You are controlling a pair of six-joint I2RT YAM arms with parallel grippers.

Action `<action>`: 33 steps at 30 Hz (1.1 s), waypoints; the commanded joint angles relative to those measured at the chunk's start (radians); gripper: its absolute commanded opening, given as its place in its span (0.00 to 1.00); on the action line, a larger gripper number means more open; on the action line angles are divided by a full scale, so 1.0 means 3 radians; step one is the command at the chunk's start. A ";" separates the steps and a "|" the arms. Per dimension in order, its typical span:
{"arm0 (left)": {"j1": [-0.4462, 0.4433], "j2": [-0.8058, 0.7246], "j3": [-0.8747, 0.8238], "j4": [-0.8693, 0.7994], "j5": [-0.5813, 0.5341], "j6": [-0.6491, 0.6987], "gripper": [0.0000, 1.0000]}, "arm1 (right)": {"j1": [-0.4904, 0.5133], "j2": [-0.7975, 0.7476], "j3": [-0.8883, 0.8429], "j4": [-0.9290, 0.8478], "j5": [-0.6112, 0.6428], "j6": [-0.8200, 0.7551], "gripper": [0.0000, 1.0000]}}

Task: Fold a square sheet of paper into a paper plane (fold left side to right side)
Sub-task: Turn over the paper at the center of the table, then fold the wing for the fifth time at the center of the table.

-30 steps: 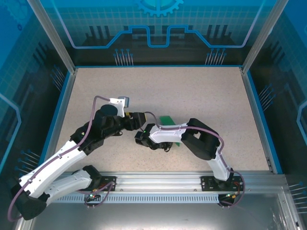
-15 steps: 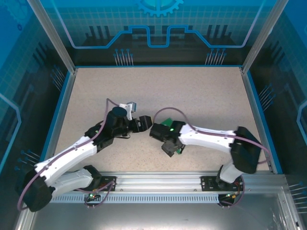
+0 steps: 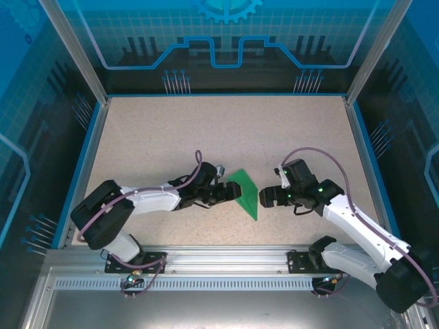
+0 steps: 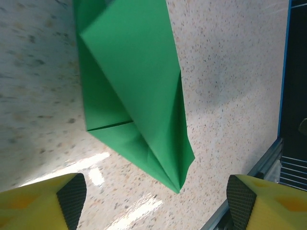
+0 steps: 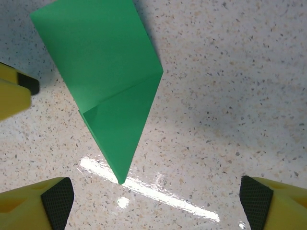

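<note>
The square sheet of paper is bright green and folded into a creased, pointed shape, and it lies flat on the speckled table. My left gripper sits low at its left edge, open, with the paper's tip ahead of the fingertips and nothing between them. In the left wrist view the paper shows a centre crease and layered flaps. My right gripper is just right of the paper, also open and empty. In the right wrist view the paper points toward the gap between the pads.
The beige speckled table is ringed by a blue rim, with an aluminium rail along the near edge. A yellow finger of the left gripper shows beside the paper in the right wrist view.
The left gripper has dropped low and the right one has risen a little, one on either side of the paper. The right gripper has opened and come off the paper, which now lies uncovered between them.
</note>
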 commanded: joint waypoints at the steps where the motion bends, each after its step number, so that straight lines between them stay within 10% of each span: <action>1: -0.0078 0.0185 0.0187 0.0233 0.0114 -0.0150 0.78 | -0.0182 -0.0071 -0.0118 0.0120 -0.0454 -0.0017 0.93; 16: -0.0233 0.0791 0.0515 0.0338 0.0309 -0.0407 0.62 | -0.0439 -0.0124 -0.0282 0.0203 -0.0694 -0.0069 0.92; 33: -0.0094 0.0889 0.0308 0.0832 0.0263 0.0049 0.09 | -0.0729 0.0158 -0.0465 0.0745 -0.1680 -0.0116 0.92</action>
